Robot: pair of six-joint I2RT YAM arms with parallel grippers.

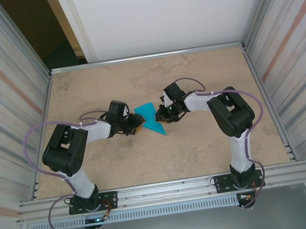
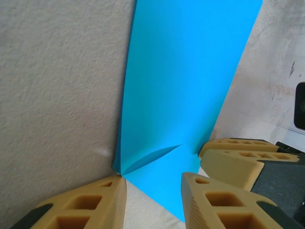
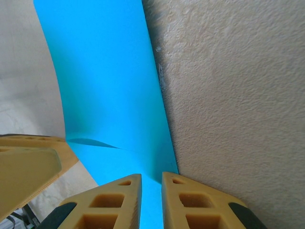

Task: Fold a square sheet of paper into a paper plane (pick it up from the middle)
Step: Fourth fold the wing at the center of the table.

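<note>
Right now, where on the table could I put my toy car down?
Bare table lies in the wide strip along the back rail, and in the near patch between the left base and right base. The middle is crowded: the left hand and right hand meet at the paper.

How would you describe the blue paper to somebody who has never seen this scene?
Look at the beige table between metal walls. At its middle the left gripper and right gripper nearly meet, and the paper is between them. It is the one bright teal thing, thin and pointed.
</note>
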